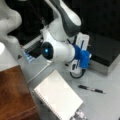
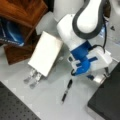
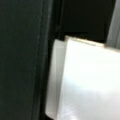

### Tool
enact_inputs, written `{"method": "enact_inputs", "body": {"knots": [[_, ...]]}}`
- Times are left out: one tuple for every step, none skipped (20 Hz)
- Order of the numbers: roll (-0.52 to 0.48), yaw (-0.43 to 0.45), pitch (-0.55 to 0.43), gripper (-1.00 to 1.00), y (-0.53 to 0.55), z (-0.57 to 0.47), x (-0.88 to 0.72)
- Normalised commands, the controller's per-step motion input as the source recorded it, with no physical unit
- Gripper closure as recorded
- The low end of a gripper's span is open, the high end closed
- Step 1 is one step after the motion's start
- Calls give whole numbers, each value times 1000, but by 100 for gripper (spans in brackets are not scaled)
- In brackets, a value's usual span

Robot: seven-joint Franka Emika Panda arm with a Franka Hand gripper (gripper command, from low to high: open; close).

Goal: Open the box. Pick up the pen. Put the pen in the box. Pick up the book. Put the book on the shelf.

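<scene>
- On the grey bench, nothing of the task looks finished: the box shows its black lid down and flat in both front views, so I judge it closed.
- At the box's near edge the gripper sits low, close against the silver-grey side; whether its jaws are apart or holding anything I cannot tell. The wrist view shows only a dark surface and a pale block close up.
- Beside it, the pen lies loose on the bench, well apart from the box opening and untouched; it shows too in a front view.
- Near the pen, the book lies flat, one corner resting over small metal clips, just beside the shelf.
- Open room: bare bench surrounds the pen on all sides. The book's edge runs close to the reddish-brown shelf, and the arm's bulk crowds the strip between book and box.
</scene>
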Motion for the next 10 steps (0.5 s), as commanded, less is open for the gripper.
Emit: {"method": "enact_inputs", "body": {"knots": [[246,-92,-71,-100,-39,-196,-88],[231,-88,-73,-100,-54,-193,-88],[230,-82,-75,-100,-63,-184,-96],[238,-76,-77,-100,-66,-167,-100],[240,-76,-77,-100,-65,-152,-99],[238,-79,-77,-100,-61,-139,-97],[234,-81,-78,-100,-58,-133,-94],[249,-89,-79,-100,-55,-133,-87],[256,-97,-81,100,-49,-140,-73],[255,-99,-82,100,-45,-144,-65]]}}
